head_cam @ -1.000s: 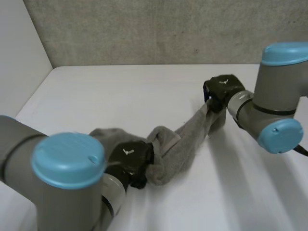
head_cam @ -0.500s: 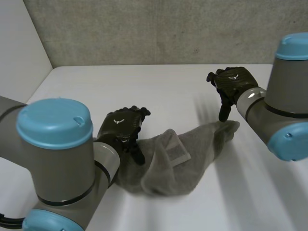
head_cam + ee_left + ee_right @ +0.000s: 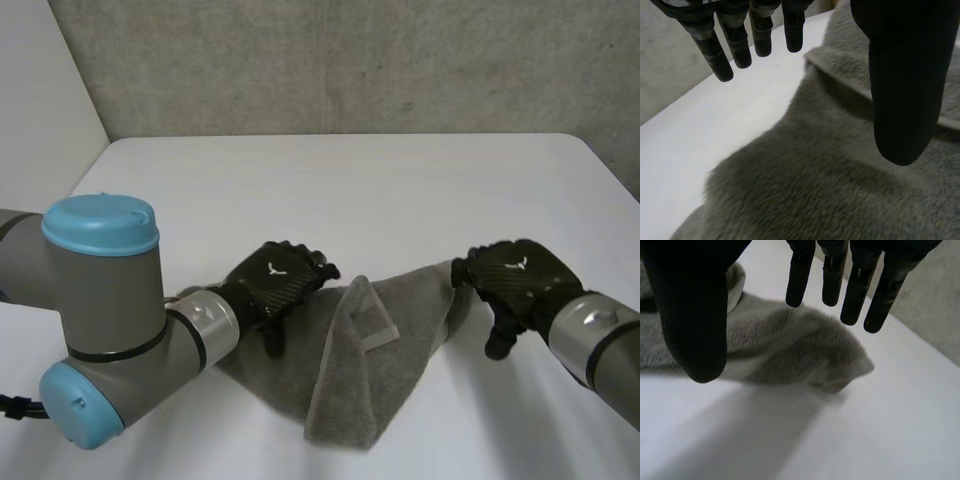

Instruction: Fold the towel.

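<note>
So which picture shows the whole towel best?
The head view: the whole grey towel shows, spread from the left hand to the right hand. The left wrist view gives a close patch, the right wrist view one end.

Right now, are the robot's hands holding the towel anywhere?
No, nothing is held. The left hand and right hand are both open above the towel.

left hand (image 3: 275, 283) — fingers straight, right hand (image 3: 515, 279) — likewise
</note>
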`<action>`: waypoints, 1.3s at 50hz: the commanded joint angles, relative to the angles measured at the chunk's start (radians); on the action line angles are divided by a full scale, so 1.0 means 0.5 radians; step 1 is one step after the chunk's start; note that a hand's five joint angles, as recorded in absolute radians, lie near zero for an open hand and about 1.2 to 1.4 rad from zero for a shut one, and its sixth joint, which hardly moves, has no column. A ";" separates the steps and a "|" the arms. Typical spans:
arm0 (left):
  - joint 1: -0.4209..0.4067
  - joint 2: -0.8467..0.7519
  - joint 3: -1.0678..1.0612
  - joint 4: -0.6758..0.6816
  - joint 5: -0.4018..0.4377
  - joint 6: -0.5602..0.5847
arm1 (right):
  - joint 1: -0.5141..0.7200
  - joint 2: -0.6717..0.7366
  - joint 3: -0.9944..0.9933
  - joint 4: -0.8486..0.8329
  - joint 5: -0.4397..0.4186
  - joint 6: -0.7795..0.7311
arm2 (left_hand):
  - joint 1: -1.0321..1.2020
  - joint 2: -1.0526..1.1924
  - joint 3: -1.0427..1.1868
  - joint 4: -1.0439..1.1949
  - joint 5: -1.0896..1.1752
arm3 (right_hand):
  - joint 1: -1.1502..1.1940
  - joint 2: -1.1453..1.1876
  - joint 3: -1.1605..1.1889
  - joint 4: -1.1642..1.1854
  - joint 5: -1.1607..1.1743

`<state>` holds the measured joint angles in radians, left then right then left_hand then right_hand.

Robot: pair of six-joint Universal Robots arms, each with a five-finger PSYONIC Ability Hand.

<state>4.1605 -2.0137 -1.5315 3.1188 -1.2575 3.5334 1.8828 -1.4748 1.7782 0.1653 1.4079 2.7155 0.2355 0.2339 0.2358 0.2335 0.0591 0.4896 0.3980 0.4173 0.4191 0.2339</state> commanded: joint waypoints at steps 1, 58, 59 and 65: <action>-0.016 -0.068 0.007 0.116 0.223 0.002 | -0.173 -0.011 0.202 -0.085 -0.101 -0.001 | 0.097 0.100 0.096 0.101 0.101 | 0.007 0.190 0.152 0.148 0.169; 0.125 0.070 0.136 0.668 -1.071 0.207 | -0.002 -0.060 0.217 -0.171 -0.217 0.361 | 2.321 2.325 2.321 2.325 2.325 | -0.022 0.161 0.122 0.119 0.140; 0.140 0.076 0.121 0.656 -1.102 0.210 | 0.041 -0.054 0.202 -0.174 -0.217 0.398 | 2.321 2.325 2.321 2.325 2.325 | -0.028 0.155 0.116 0.113 0.134; 0.168 0.070 0.066 0.561 -1.136 0.211 | 0.253 -0.002 0.140 -0.186 -0.223 0.496 | 2.321 2.325 2.321 2.325 2.325 | -0.022 0.161 0.122 0.119 0.140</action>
<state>4.2276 -1.9766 -1.4709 3.4455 -1.7989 3.6362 1.9002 -1.5010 1.8811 0.0787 1.2983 2.9081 1.1573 1.2143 1.2128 1.2170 1.0152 0.4863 0.3980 0.4163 0.4176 0.2339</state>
